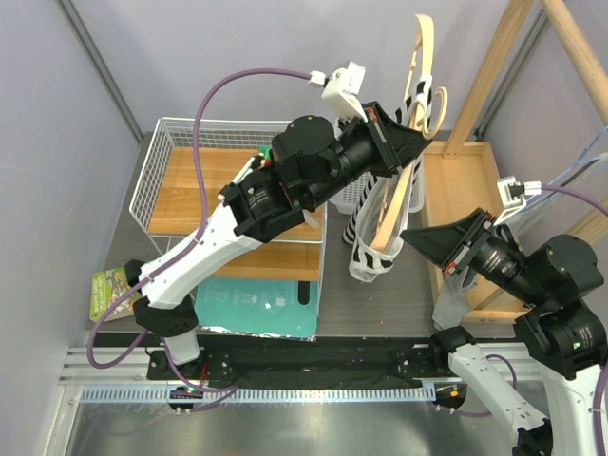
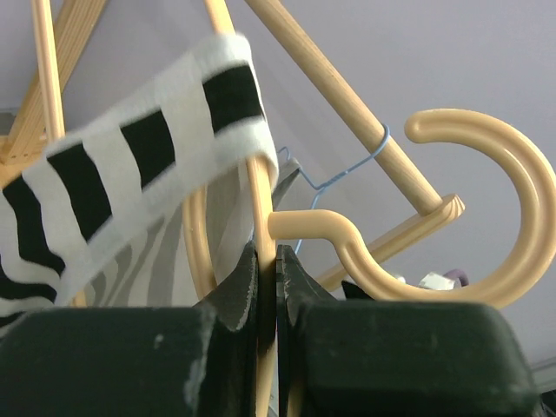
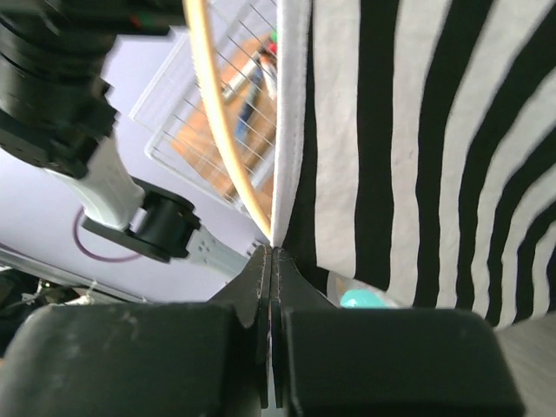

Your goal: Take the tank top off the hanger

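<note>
From above, the left gripper [image 1: 399, 142] is clamped on the one cream hanger [image 1: 391, 220], whose long axis runs steeply from far beyond the fingers down to below them. The single striped tank top [image 1: 366, 256] hangs under this gripper, and the right gripper [image 1: 410, 233] meets its side edge. In the left wrist view the two fingers press together on a thin hanger bar, with the hook [image 2: 512, 200] curling up-right of them and one strap [image 2: 148, 148] crossing up-left. In the right wrist view the fingers pinch the tank top's white edge at their tips — the stripes run upward, away from them.
</note>
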Robot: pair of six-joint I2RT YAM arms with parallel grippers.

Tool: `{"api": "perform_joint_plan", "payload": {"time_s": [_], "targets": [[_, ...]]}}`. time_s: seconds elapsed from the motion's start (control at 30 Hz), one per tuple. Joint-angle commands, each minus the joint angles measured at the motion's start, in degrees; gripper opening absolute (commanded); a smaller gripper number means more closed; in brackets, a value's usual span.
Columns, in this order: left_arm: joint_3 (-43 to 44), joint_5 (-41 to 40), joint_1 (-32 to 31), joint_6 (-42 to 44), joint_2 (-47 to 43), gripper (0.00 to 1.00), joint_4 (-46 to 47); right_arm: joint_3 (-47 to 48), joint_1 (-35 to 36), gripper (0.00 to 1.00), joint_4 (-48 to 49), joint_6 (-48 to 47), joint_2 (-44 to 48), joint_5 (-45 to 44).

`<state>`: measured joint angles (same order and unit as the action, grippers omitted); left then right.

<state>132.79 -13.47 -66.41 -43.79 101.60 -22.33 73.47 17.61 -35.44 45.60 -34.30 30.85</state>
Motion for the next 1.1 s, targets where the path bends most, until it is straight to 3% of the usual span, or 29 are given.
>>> {"api": "perform_joint_plan", "payload": {"time_s": [0.0,0.27,0.6,0.67,0.7,0.87,0.9,1.07], "targets": [[-0.2,-1.9,0.0,2.0,-2.8,0.0,7.5,-3.7,-0.1,0.01,-5.0,-4.0,2.2,0.8],[-1.5,0.9,-0.2,-0.5,-4.5,0.0,6.9,-4.4,-0.1,0.01,-7.3,-9.1,0.0,-7.1],[-9.7,5.6,-0.1,-7.6,-12.6,0.0,2.7,7.2,0.0,0.02,-3.8,-16.4,-9.5,-16.0],[-12.4,6.4,-0.2,-9.2,-13.8,0.0,3.2,7.5,-0.1,0.1,-2.1,-17.3,-11.0,-16.3],[-13.3,6.8,-0.2,-9.5,-14.6,0.0,3.3,7.3,0.0,0.2,-1.3,-17.7,-11.1,-15.6],[-12.3,8.2,-0.2,-10.3,-14.7,0.0,2.3,8.3,0.0,0.38,0.3,-20.7,-10.8,-12.8],[-12.2,8.3,-0.2,-10.3,-14.7,0.0,2.3,8.9,0.0,0.48,0.3,-22.0,-10.2,-12.0],[-12.3,9.1,-0.2,-10.9,-14.2,0.0,2.0,11.9,0.0,0.65,1.2,-25.6,-8.9,-6.0]]}}
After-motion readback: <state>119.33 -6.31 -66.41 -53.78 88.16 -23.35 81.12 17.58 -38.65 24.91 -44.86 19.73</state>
